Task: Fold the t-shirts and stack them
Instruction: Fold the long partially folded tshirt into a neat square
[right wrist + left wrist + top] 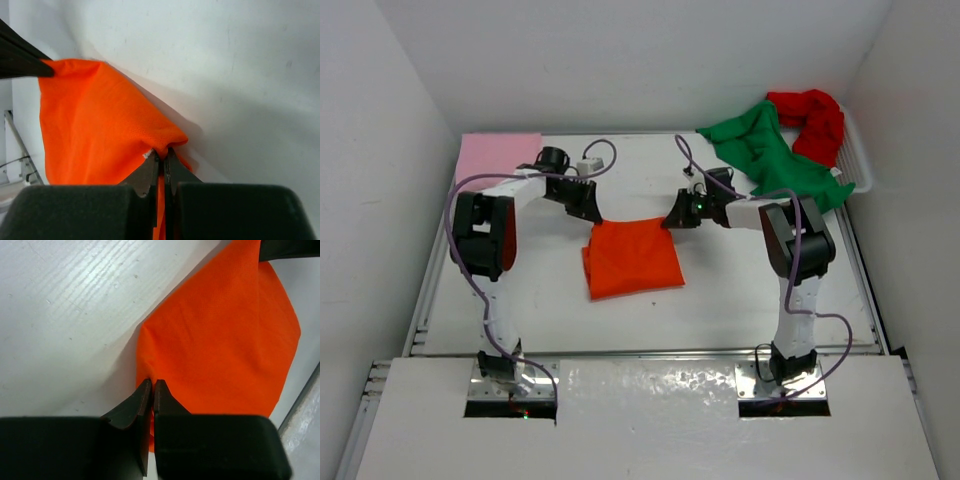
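Note:
A bright orange t-shirt (632, 257) lies partly folded in the middle of the table. My left gripper (594, 215) is shut on its far left corner, and the pinched orange t-shirt (220, 345) spreads beyond my left gripper (152, 382) in the left wrist view. My right gripper (672, 220) is shut on the far right corner; in the right wrist view the orange t-shirt (100, 125) bunches between the tips of my right gripper (163, 152). A folded pink t-shirt (496, 156) lies at the far left. A green t-shirt (765, 150) and a red t-shirt (812, 120) are heaped at the far right.
A white mesh basket (858, 160) stands at the far right edge under the green and red shirts. White walls close in the table on three sides. A metal rail (650, 350) runs along the table's near edge.

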`<state>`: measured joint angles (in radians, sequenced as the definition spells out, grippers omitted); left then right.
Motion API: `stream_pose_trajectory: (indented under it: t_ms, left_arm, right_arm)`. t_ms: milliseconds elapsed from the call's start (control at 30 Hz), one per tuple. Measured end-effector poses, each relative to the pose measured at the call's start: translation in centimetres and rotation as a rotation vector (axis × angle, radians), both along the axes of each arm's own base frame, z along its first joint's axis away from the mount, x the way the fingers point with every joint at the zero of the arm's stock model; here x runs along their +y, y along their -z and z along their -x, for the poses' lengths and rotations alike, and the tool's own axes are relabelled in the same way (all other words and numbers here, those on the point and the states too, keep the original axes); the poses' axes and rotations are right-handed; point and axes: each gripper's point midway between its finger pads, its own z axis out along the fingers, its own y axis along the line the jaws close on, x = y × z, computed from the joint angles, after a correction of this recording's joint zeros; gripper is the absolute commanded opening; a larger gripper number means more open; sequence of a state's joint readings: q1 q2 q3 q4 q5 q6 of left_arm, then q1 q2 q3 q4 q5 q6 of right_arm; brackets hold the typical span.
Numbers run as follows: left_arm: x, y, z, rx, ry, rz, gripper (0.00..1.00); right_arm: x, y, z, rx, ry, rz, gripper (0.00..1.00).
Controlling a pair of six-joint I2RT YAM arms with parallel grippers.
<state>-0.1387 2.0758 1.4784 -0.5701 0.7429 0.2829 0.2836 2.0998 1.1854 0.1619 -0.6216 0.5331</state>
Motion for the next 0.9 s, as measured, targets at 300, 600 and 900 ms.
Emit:
stream_pose_trajectory:
  t_ms: [300, 600, 900]
  left_arm:
    - [1.0, -9.6, 3.7, -0.154, 0.016, -0.018, 0.00]
    - [2.6, -7.4, 7.1, -0.066, -0.002, -0.075, 0.00]
    - [8.4, -2.6, 5.1, 0.055, -0.220, -0.100, 0.00]
  right_arm:
    - [0.7, -4.8, 1.6, -0.092, -0.012, -0.041, 0.00]
    - [3.0, -6.2, 0.8, -0.135, -0.049, -0.052, 0.00]
    - [4.7, -2.5, -0.2, -0.065, -0.043, -0.015, 0.03]
